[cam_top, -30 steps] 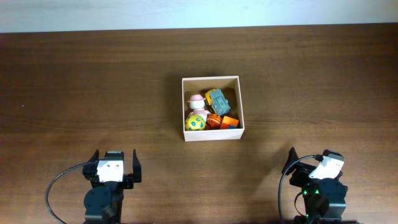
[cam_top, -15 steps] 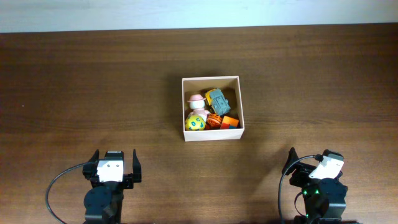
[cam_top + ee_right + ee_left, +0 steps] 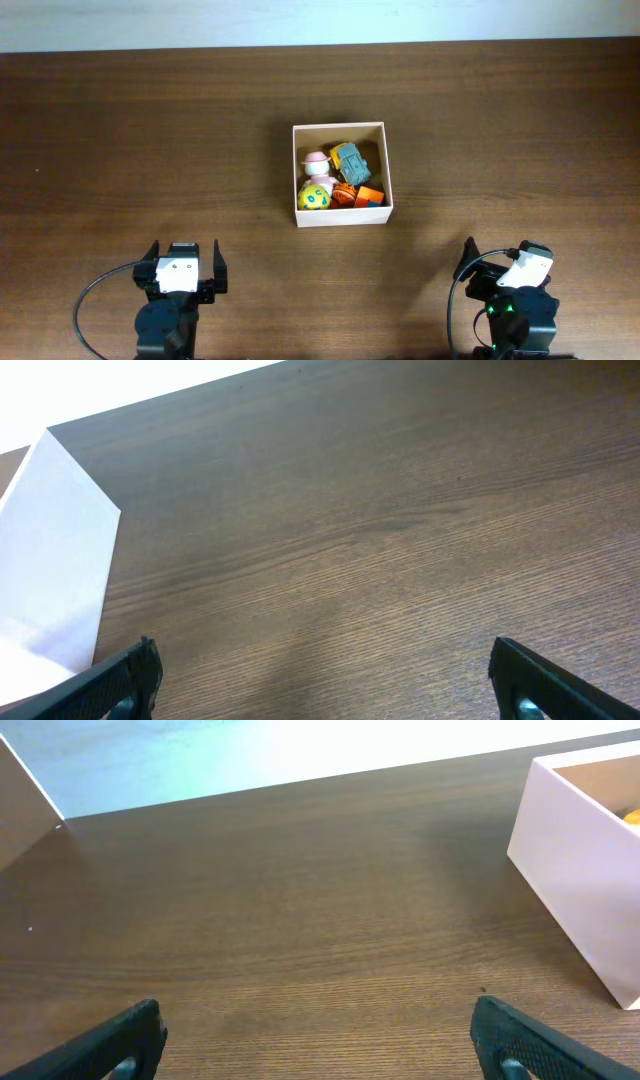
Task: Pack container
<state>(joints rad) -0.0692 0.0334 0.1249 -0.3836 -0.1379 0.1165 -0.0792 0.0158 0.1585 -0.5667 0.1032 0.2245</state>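
Note:
The container [image 3: 340,127], a square white-walled cardboard box, sits at the table's middle. It holds several small toys: a pink-hatted figure [image 3: 317,162], a grey-blue car [image 3: 351,160], a yellow ball [image 3: 314,197] and orange pieces [image 3: 360,195]. My left gripper [image 3: 181,260] rests at the front left, open and empty. In the left wrist view its fingers [image 3: 320,1045] are wide apart and the container's wall [image 3: 580,890] shows at right. My right gripper [image 3: 497,262] rests at the front right, open and empty. In the right wrist view its fingers [image 3: 325,680] are wide apart, with the container's wall [image 3: 55,560] at left.
The dark wooden table [image 3: 150,150] runs to a white edge [image 3: 320,20] at the back. A black cable [image 3: 95,300] loops by the left arm's base.

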